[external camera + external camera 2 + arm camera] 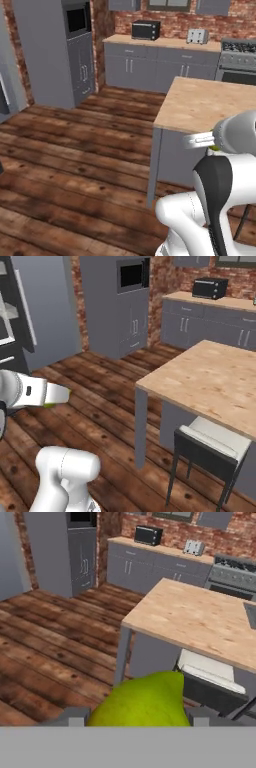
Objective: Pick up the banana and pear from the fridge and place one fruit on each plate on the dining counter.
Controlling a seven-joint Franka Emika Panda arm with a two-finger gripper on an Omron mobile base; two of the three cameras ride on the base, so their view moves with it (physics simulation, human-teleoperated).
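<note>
Green pear (142, 702) sits clamped in our gripper (137, 716), arm seemingly held level short of the dining counter (200, 619).

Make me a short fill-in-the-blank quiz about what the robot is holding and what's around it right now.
1. The gripper is shut on a yellow-green ____.
2. The long island's light wood-grain top is made of ____.
3. Tucked under that island is a dark-framed stool with a ____ cushion.
4. The wall behind the black toaster oven is red ____.

Missing words: pear; wood; white; brick
</note>
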